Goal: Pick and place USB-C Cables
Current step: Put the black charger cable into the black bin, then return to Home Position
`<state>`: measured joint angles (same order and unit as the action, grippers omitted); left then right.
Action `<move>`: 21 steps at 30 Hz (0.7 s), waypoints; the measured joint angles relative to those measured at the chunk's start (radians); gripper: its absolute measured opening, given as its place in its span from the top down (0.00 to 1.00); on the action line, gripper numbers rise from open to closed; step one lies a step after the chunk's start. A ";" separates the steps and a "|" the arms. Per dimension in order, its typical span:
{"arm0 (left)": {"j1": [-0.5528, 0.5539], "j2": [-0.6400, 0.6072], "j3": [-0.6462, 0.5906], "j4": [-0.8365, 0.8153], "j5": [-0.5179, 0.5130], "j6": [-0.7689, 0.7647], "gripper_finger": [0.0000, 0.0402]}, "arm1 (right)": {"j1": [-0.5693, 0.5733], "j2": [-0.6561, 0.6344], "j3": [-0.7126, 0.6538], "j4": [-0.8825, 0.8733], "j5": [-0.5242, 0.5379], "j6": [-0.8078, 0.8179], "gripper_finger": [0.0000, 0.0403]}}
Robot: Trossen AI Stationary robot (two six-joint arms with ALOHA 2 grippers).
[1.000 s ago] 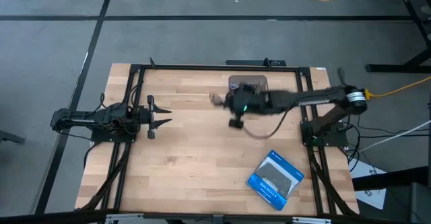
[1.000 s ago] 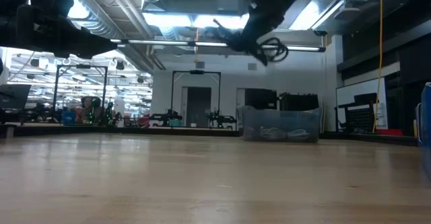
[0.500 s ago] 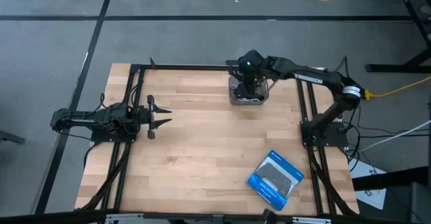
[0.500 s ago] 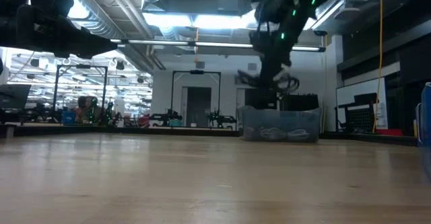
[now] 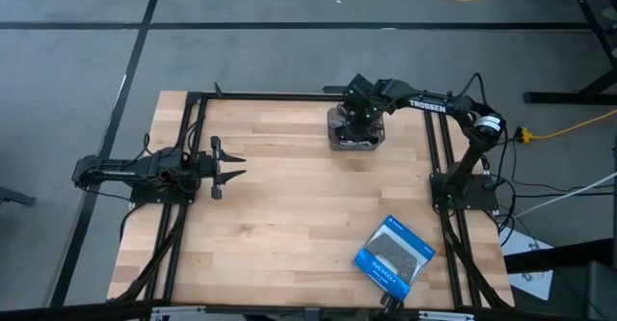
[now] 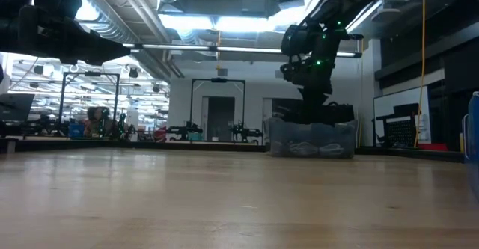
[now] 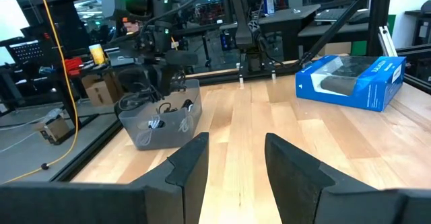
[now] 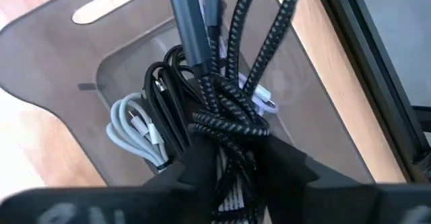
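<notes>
My right gripper (image 5: 359, 119) hangs over the translucent grey bin (image 5: 337, 140) at the table's far edge, opening around a black braided USB-C cable (image 8: 229, 126). In the right wrist view, a black coiled cable (image 8: 168, 93) and pale grey-white cables (image 8: 135, 133) lie on the floor of the bin (image 8: 87, 62). In the low view the right gripper (image 6: 314, 113) reaches down to the rim of the bin (image 6: 310, 140). My left gripper (image 5: 231, 164) waits open at the table's left side, its fingers level above the wood (image 7: 236, 160). My right gripper has the black braided cable at its bundled, knotted middle (image 8: 225, 120) between the two fingers (image 8: 202, 157), coming from above and pointing down. The cable's loops (image 8: 269, 29) and grey plugs (image 8: 188, 22) hang below the fingers, inside the bin's opening. Whether they rest on the cables beneath, I cannot tell.
A flat blue retail box (image 5: 395, 254) lies near the table's right near corner, also seen in the left wrist view (image 7: 353, 79). Black frame rails (image 5: 439, 147) run along the table's sides. Bare wood (image 5: 289, 205) stretches between the two arms.
My right gripper has carried the braided cable from the table's middle toward the far edge, over the bin. It has then come down until its fingers reach the bin's rim, and is now opening around the cable.
</notes>
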<state>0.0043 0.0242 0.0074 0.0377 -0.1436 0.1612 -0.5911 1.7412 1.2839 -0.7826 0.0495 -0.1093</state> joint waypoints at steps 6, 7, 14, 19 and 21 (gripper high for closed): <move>0.000 0.000 0.000 0.000 0.000 0.000 0.66 | -0.002 0.000 0.000 -0.001 0.000 0.028 0.60; 0.000 0.000 0.000 0.000 0.000 0.000 0.66 | -0.002 0.000 0.000 -0.002 0.000 0.032 0.59; 0.000 0.000 0.000 0.000 0.000 0.000 0.66 | 0.000 -0.039 0.000 -0.042 -0.179 0.079 0.56; 0.000 0.000 0.000 0.000 0.000 0.000 0.66 | 0.005 -0.154 0.000 -0.074 -0.392 0.134 0.56; 0.000 0.000 0.000 0.000 0.000 0.000 0.66 | 0.021 -0.208 0.000 -0.074 -0.433 0.181 0.56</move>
<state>0.0041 0.0242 0.0074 0.0380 -0.1436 0.1610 -0.5704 1.5330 1.2842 -0.8562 -0.3833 0.0719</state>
